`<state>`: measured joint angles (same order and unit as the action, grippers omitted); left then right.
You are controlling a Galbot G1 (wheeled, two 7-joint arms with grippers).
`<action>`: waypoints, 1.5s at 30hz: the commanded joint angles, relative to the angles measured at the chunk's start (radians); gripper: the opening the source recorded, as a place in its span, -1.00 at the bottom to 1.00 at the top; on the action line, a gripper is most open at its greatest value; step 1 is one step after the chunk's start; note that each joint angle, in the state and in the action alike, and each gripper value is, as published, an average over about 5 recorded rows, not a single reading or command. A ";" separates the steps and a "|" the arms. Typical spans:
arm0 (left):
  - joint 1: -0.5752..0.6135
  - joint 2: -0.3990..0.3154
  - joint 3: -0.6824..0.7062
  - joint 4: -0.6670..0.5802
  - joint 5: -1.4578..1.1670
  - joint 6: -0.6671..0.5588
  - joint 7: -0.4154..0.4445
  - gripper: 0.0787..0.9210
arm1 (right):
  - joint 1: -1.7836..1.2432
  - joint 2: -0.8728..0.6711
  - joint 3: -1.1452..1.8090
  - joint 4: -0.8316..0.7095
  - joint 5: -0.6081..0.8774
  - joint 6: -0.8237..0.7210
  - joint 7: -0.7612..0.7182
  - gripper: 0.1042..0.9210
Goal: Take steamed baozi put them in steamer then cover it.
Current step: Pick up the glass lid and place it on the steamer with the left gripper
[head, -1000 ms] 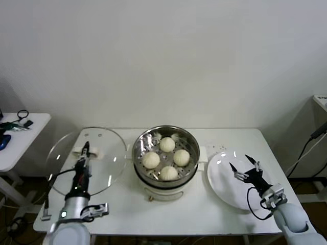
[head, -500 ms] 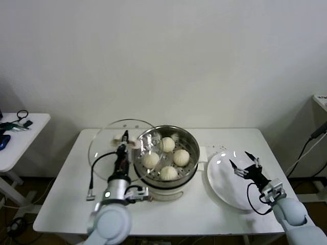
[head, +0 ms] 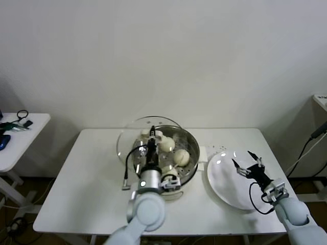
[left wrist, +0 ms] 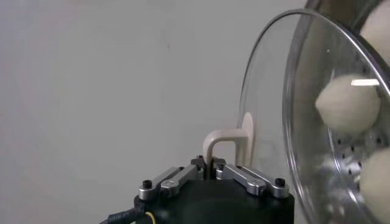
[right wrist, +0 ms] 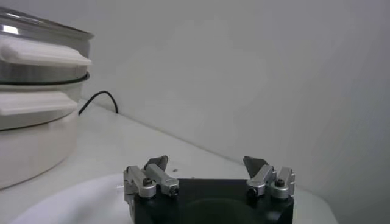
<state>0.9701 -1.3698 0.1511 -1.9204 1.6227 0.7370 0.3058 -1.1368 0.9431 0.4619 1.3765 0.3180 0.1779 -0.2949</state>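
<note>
The steamer (head: 192, 142) stands mid-table on its white pot base, with several baozi (head: 180, 157) inside. My left gripper (head: 152, 141) is shut on the cream handle (head: 153, 133) of the glass cover (head: 134, 139), which hangs tilted above the steamer's left half and overhangs its left rim. In the left wrist view the gripper (left wrist: 208, 165) pinches the handle (left wrist: 228, 141); baozi (left wrist: 346, 103) show through the cover (left wrist: 268, 103). My right gripper (head: 249, 164) is open above the white plate (head: 222, 181), holding nothing. In the right wrist view, the right gripper (right wrist: 207, 164) faces the wall.
A white plate (right wrist: 67, 204) lies at the table's right. A small side table (head: 23, 135) with cables stands far left. A black cable (head: 306, 148) hangs at the far right. The white wall runs close behind the table.
My left arm has carried the cover from the table's left side rightward, to above the steamer. The right gripper has stayed open over the plate.
</note>
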 commanded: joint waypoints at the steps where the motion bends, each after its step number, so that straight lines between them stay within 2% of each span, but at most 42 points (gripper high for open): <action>1: -0.047 -0.188 0.055 0.128 0.073 0.048 0.026 -0.82 | -0.005 -0.003 0.017 -0.001 0.001 0.001 0.001 0.76; 8: -0.031 -0.198 0.060 0.152 0.087 0.048 0.069 -0.82 | -0.013 0.001 0.027 -0.004 -0.002 0.003 -0.002 0.76; 18: -0.019 -0.190 0.037 0.165 0.081 0.048 0.069 -0.82 | -0.011 0.005 0.029 -0.008 -0.007 0.006 -0.005 0.76; 31: -0.015 -0.159 0.013 0.168 0.056 0.048 0.044 -0.82 | -0.008 0.016 0.030 -0.009 -0.024 0.007 -0.011 0.76; 45: -0.026 -0.159 0.024 0.184 0.024 0.048 -0.018 -0.82 | -0.014 0.030 0.051 -0.009 -0.036 0.005 -0.033 0.76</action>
<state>0.9479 -1.5268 0.1699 -1.7425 1.6605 0.7365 0.3205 -1.1513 0.9692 0.5093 1.3688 0.2862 0.1833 -0.3218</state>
